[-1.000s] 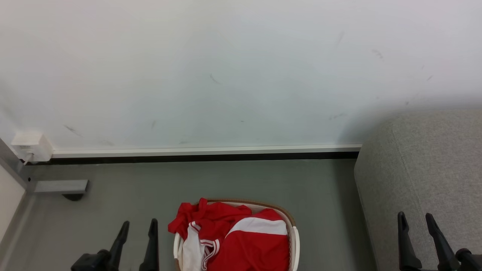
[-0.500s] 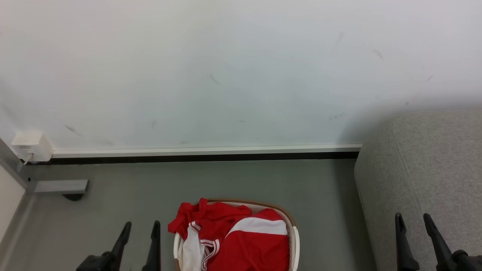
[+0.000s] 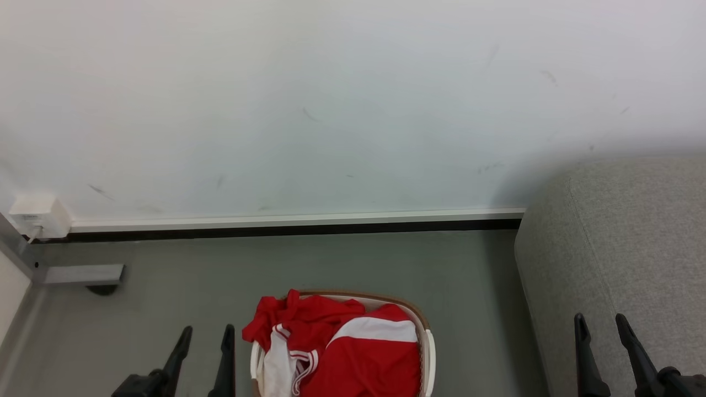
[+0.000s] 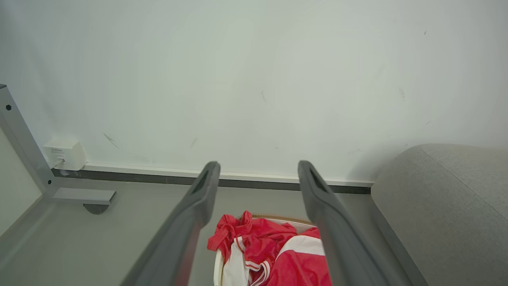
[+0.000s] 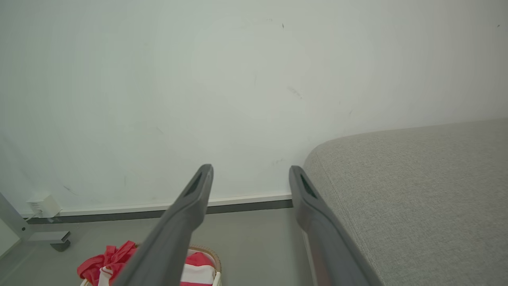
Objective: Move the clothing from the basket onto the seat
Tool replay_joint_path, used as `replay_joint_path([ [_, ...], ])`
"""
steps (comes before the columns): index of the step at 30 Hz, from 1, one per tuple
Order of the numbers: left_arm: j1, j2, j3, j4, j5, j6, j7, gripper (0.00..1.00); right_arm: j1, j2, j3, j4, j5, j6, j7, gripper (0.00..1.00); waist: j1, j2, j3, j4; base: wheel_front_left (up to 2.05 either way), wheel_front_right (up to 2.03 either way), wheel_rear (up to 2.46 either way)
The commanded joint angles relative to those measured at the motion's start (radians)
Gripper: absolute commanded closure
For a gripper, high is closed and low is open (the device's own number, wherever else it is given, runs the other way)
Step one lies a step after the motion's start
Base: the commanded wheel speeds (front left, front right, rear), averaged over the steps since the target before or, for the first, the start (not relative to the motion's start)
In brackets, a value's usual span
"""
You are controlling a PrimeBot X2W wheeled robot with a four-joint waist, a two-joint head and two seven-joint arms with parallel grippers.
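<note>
Little has changed: the shirt waits in the basket.

Over the last second our view slides only a touch and both arms barely stir. The red-and-white shirt [image 3: 331, 342] lies heaped in the basket [image 3: 429, 353] on the floor [image 3: 331, 259], near the sofa [image 3: 634, 248], so we judge the move has not begun. The left fingers [image 3: 225, 358] stand spread apart just beside the basket, holding and touching nothing. The right fingers [image 3: 584, 353] are equally spread and empty in front of the sofa.
</note>
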State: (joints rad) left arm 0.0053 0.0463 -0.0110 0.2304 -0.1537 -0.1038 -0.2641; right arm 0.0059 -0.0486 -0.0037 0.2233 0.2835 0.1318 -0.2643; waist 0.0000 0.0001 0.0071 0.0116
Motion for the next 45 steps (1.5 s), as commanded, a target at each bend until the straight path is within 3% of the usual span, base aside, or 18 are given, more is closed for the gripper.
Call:
replay_joint_path([
  [1,0.002,0.007,0.0,0.004,-0.012,-0.002,-0.001,0.0,0.005,-0.003,0.005,0.001,0.004,-0.002,0.0,0.0,0.0,-0.0001,0.004,-0.005,0.0,0.0,0.0],
  [9,-0.058,0.007,-0.022,0.017,-0.003,-0.014,-0.001,0.0,-0.047,-0.003,0.033,-0.019,-0.003,-0.002,0.0,0.0,0.0,-0.0001,0.087,-0.052,0.0,0.0,0.0],
  [18,-0.277,0.047,-0.137,0.098,0.05,-0.027,-0.001,0.0,-0.168,-0.003,0.067,-0.088,-0.012,-0.002,0.0,0.0,0.0,-0.0001,0.359,-0.152,0.0,0.0,0.0],
  [25,-0.507,0.148,-0.314,0.293,0.009,-0.026,-0.001,0.0,-0.27,-0.002,0.087,-0.147,0.008,-0.002,0.0,0.0,0.0,-0.0001,0.585,-0.213,0.0,0.0,0.0],
  [31,-0.673,0.197,-0.41,0.474,-0.04,-0.026,0.001,0.0,-0.323,-0.002,0.108,-0.179,0.029,-0.002,0.0,0.0,0.0,-0.0001,0.701,-0.251,0.0,0.0,0.0],
  [45,-0.893,0.266,-0.431,0.762,-0.082,-0.023,0.007,0.0,-0.366,-0.002,0.134,-0.226,0.066,-0.002,0.0,0.0,0.0,-0.0001,0.853,-0.305,0.0,0.0,0.0],
])
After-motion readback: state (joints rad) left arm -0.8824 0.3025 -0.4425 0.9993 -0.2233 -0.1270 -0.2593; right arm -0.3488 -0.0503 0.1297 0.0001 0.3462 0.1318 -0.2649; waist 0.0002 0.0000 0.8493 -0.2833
